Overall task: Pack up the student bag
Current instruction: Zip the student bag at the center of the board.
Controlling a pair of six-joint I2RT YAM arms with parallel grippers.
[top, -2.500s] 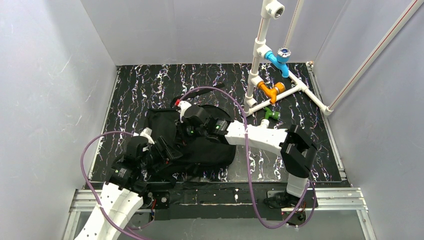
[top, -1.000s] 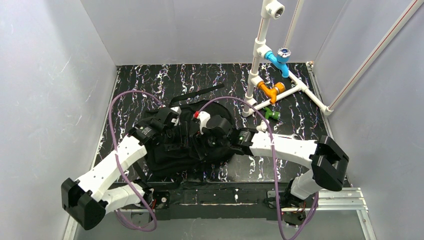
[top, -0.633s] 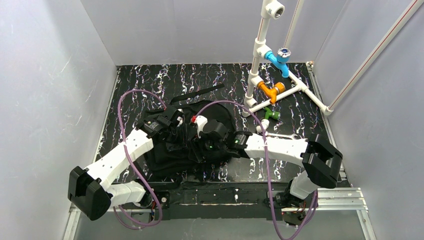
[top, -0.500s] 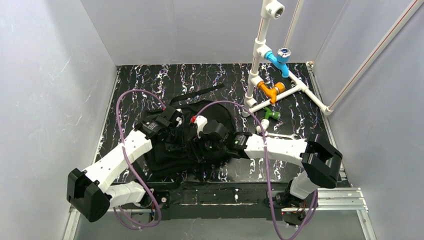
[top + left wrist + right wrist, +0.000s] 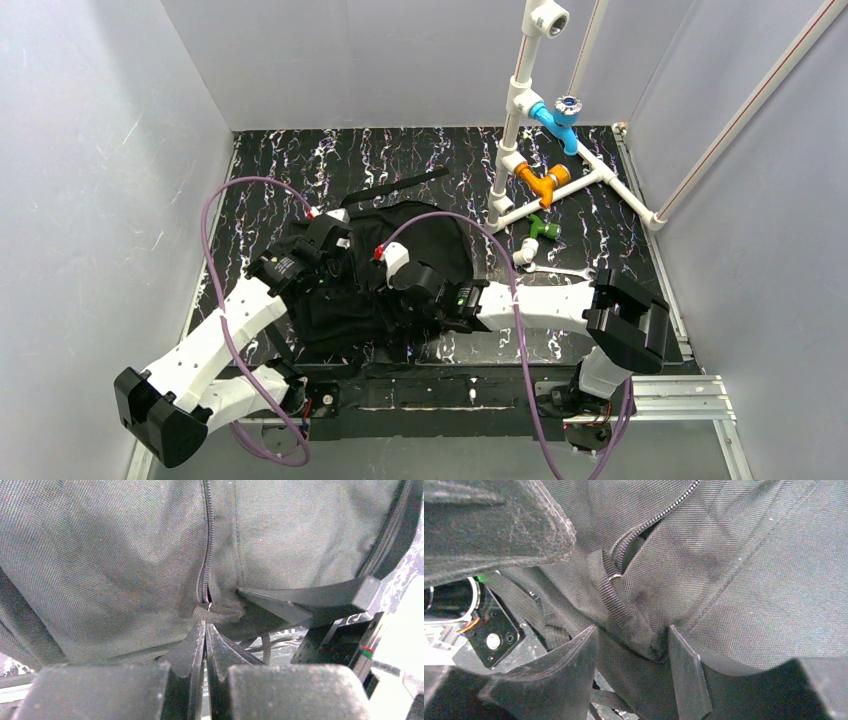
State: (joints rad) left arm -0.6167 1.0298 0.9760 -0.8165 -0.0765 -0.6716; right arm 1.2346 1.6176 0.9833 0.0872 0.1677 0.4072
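Both arms reach over the student bag lying mid-table. The left gripper is pressed together, seemingly pinching a webbing pull tab; the right gripper is spread around a fabric fold.

A black mat veined with white and purple covers the table. On it lie the soft black fabric backpack (one webbing strap trailing behind), a white pipe frame and a green fitting.

Both arms reached inward and met mid-table; the left gripper was pressed closed, the right gripper spread apart
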